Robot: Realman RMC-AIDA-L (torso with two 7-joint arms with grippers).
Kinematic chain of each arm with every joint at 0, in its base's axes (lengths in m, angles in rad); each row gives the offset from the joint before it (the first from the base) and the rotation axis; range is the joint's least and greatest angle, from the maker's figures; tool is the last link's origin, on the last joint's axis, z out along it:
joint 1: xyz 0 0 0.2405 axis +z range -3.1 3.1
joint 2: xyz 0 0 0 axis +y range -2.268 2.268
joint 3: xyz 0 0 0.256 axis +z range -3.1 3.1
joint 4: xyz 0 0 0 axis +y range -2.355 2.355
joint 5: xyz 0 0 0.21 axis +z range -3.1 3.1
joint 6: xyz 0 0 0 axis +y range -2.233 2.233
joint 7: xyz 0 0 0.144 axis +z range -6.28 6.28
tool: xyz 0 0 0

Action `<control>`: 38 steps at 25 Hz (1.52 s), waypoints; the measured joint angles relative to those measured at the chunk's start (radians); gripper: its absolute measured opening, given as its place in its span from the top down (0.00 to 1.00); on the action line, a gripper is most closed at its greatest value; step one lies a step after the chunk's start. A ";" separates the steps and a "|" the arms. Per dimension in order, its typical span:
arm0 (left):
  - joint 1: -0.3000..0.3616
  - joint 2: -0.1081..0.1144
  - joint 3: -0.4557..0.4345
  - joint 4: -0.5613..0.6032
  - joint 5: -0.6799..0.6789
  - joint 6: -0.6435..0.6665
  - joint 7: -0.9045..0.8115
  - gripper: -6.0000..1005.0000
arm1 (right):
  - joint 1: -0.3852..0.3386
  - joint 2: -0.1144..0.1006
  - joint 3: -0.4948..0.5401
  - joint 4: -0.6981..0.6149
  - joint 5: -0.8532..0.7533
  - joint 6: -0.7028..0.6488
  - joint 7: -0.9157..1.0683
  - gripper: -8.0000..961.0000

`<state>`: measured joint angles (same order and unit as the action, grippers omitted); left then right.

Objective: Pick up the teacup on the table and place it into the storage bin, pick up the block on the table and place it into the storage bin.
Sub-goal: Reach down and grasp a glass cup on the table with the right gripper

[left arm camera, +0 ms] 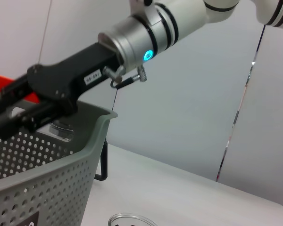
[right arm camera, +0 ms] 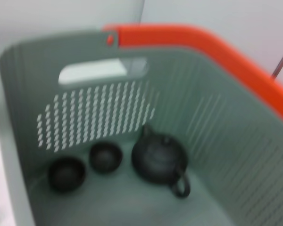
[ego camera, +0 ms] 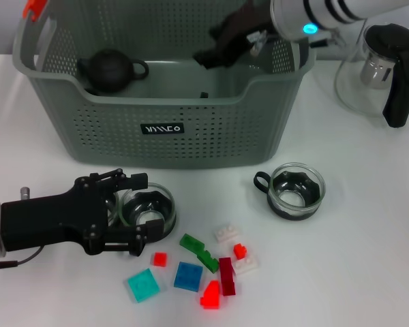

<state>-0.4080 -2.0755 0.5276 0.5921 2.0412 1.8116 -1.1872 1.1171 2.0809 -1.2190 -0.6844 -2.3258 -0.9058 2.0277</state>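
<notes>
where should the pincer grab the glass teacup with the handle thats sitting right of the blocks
Take the glass teacup by its rim, from above. It stands upright and mouth open, with bare table around it, so one finger can drop inside and one outside the wall. Grip the side away from its small dark handle, which sticks out toward the left pincer. The right pincer hangs over the storage bin.

We see a plain white tabletop [ego camera: 368, 272] spreading under everything, evenly lit with only soft shadows. Behind it, in the left wrist view, a pale grey wall [left arm camera: 198, 94] rises, bare except for a thin vertical seam or strip [left arm camera: 236, 117] running down to the tabletop's far edge.
</notes>
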 joint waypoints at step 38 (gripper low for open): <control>-0.001 -0.008 -0.001 -0.007 -0.003 -0.018 0.005 0.09 | -0.417 0.016 0.018 -0.732 -0.135 -0.917 0.032 0.29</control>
<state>-0.4092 -2.0838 0.5261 0.5853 2.0380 1.7934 -1.1824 0.6997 2.0968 -1.2006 -1.4161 -2.4612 -1.8225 2.0596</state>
